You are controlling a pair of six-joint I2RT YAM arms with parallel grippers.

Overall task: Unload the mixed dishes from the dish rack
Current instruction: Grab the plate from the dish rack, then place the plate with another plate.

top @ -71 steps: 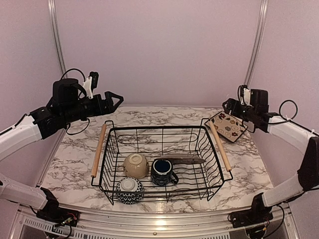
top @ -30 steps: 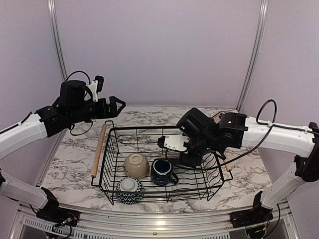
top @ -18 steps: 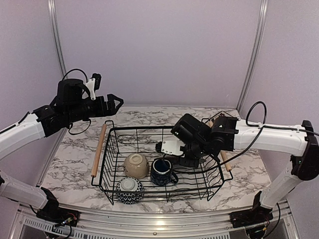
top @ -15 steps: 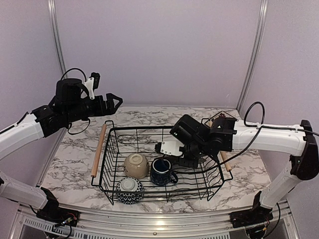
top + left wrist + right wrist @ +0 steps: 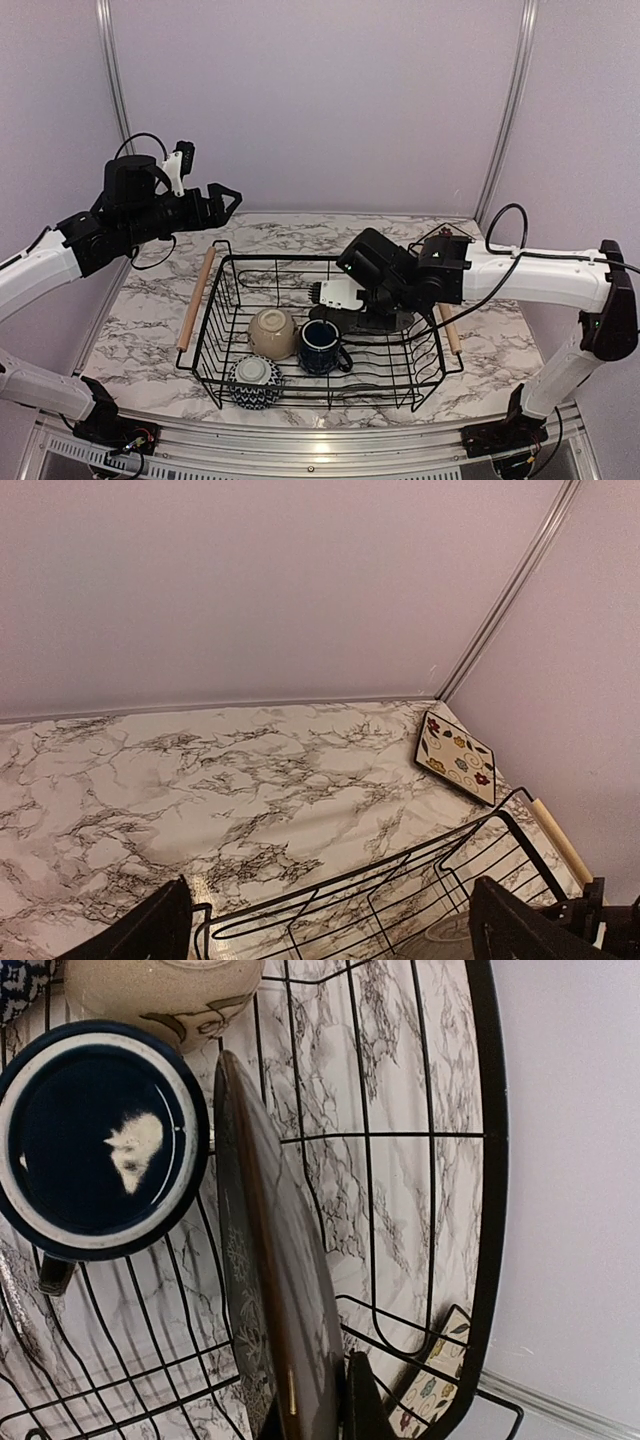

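- The right gripper [image 5: 383, 318] is down inside the large black wire dish rack [image 5: 300, 258], on its right half, with its jaws pinched tight on the rim of the round dark grey plate [image 5: 262, 1260].
- That plate stands on edge, leaning slightly. A thin rim like this suits a narrow pinch from above, and the wrist view shows one black finger [image 5: 362, 1405] pressed to its side.
- Just left of the plate sits the dark blue mug [image 5: 320, 346], mouth up and almost touching the plate's face.
- The overturned beige bowl [image 5: 272, 332] is left of the mug, and the small blue-and-white patterned bowl [image 5: 252, 380] sits in the near-left corner.
- Room is tight on the mug side, so I judge straight up to be the clean way out. The rack's right wall and light wooden rod handle [image 5: 447, 328] hem in any sideways drag.
- The square cream floral plate [image 5: 457, 758] already lies flat on the marble-patterned table [image 5: 140, 340] in the far-right corner, outside the rack. There is bare marble around it for another plate.
- The left gripper [image 5: 232, 203] hovers high over the far-left, jaws spread wide and holding nothing, well clear of the rack's left handle [image 5: 195, 298].
- Risk, as I read it: the plate swings on that small grip and clips the mug or the wires.
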